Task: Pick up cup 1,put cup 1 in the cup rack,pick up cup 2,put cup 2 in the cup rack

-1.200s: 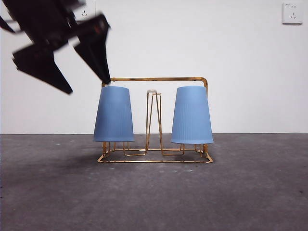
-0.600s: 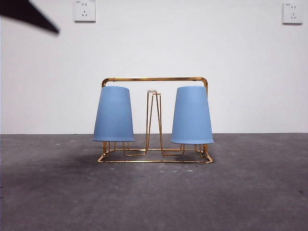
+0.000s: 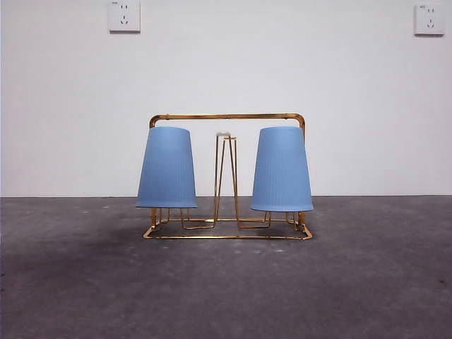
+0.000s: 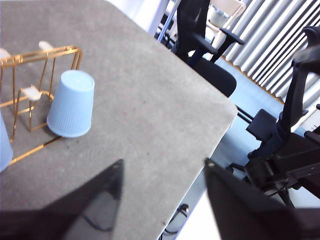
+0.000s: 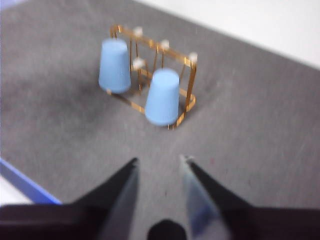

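Two blue cups (image 3: 167, 168) (image 3: 282, 169), one gold cup rack (image 3: 227, 116), two wall sockets (image 3: 124, 15) (image 3: 429, 19).

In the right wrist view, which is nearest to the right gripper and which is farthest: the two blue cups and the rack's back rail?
From the right gripper:
1. Nearer blue cup, on the rack's near end.
2. Farther blue cup, at the other end.
3. Back rail of the cup rack, behind both cups.
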